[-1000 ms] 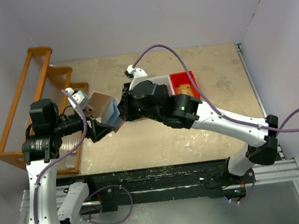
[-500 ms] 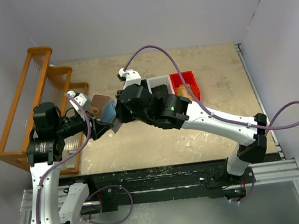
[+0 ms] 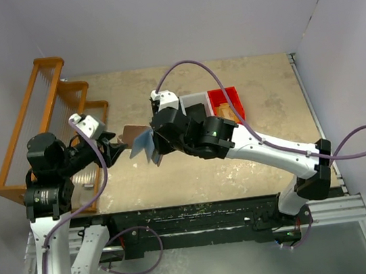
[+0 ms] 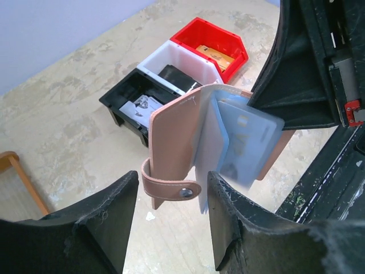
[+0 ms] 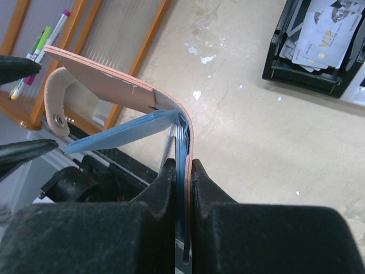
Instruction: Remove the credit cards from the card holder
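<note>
My right gripper point(image 5: 183, 171) is shut on the back cover and blue sleeves of the salmon-pink card holder point(image 5: 108, 83), holding it spread open above the table. In the left wrist view the card holder point(image 4: 182, 137) faces me, and a pale credit card point(image 4: 251, 142) shows in its light blue sleeves. Its snap strap point(image 4: 171, 185) hangs down. My left gripper point(image 4: 171, 225) is open just below the strap, its fingers on either side and apart from it. From above, the card holder point(image 3: 140, 140) hangs between the left gripper point(image 3: 115, 149) and the right gripper point(image 3: 160, 143).
A black bin point(image 4: 137, 103) with loose cards, a white bin point(image 4: 182, 60) and a red bin point(image 4: 217, 43) holding an orange item stand in a row behind the card holder. An orange wooden rack point(image 3: 43, 126) with markers fills the table's left side.
My left gripper's jaws have narrowed and the left arm has drawn back to the left. The right gripper has turned the card holder, and it now hangs spread wider.
</note>
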`<state>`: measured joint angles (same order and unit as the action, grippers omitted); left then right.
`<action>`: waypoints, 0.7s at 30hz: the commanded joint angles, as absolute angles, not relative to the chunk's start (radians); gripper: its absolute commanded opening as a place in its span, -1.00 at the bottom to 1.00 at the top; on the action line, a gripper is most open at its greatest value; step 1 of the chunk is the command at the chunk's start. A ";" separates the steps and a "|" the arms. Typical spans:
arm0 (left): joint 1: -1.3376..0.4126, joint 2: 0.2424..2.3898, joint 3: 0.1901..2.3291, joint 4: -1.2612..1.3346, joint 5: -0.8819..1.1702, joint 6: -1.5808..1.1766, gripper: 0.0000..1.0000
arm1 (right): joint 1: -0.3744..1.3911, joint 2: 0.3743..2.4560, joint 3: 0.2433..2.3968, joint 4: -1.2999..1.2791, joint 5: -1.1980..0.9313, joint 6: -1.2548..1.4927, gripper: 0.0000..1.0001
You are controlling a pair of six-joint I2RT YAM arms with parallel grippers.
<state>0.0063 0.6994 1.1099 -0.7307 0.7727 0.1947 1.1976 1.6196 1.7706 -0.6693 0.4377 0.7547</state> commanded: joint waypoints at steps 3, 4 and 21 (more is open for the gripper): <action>0.011 0.721 1.159 -0.782 0.819 0.186 0.08 | 1.201 1.526 1.752 -0.611 0.385 0.737 -1.00; 0.011 0.727 1.159 -0.792 0.854 0.177 0.12 | 1.201 1.523 1.750 -0.610 0.381 0.734 -1.00; 0.011 0.675 1.083 -0.767 1.095 0.251 0.56 | 1.201 1.708 1.989 -0.614 0.417 0.713 -1.00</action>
<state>0.0063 0.6849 1.0939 -0.8028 1.0878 0.2066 1.1976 1.6936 1.8908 -0.6422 0.3840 0.7258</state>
